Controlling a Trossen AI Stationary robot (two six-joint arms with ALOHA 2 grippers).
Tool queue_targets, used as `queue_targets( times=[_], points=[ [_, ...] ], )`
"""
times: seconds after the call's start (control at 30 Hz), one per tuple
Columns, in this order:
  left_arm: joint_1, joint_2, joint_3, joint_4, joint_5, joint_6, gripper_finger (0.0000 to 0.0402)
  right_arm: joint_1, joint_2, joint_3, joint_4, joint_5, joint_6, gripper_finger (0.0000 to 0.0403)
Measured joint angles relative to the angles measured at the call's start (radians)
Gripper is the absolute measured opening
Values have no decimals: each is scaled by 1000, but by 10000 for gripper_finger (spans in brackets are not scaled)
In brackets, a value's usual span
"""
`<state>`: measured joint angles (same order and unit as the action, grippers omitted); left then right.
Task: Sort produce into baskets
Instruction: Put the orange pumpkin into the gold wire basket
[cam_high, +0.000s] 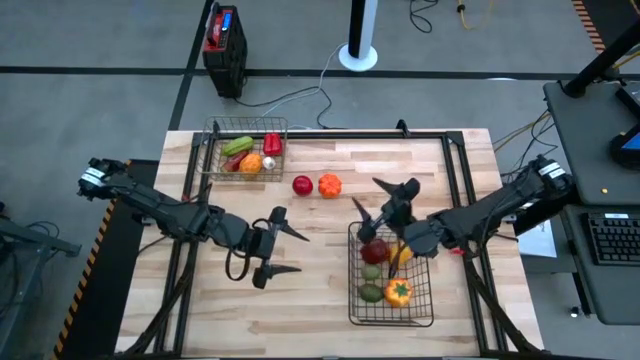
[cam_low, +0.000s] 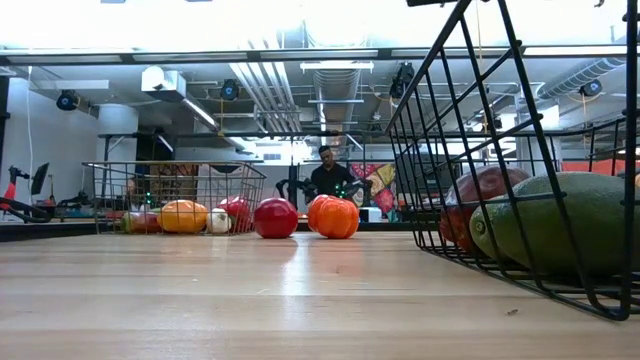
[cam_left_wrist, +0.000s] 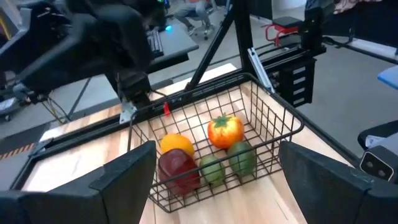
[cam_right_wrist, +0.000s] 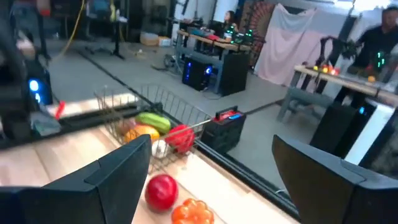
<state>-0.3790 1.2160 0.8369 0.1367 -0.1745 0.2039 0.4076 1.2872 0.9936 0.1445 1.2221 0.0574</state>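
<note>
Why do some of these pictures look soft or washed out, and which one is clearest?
High view: evenly lit and clearest. Low view: ceiling lights blow out the top, and the near basket looms large and soft. Right wrist view: blurred overall, the red apple smeared. Left wrist view: slightly soft, the orange pepper shows a glare spot.

A robotics lab or workshop: exposed ducts (cam_low: 330, 85) and strip lights run across the bare ceiling in the upper middle of the low view. Beyond the wooden table (cam_high: 320, 300), a person (cam_low: 328, 172) sits among benches crowded with computers (cam_right_wrist: 202, 71) and glowing equipment, above a grey taped floor (cam_high: 100, 90).
</note>
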Motion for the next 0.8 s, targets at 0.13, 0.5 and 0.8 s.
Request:
queue_targets(
  times=[0.13, 0.5, 0.8],
  points=[
    [20, 0, -7, 29, -22, -1, 320, -14, -65, 0, -88, -2, 97, 326],
    [164, 0, -9, 0, -157, -140, 320, -208, -137, 12, -543, -475, 550, 326],
    [297, 7, 88, -308, -156, -230, 320, -292, -98, 66, -978, -674, 804, 326]
  ],
)
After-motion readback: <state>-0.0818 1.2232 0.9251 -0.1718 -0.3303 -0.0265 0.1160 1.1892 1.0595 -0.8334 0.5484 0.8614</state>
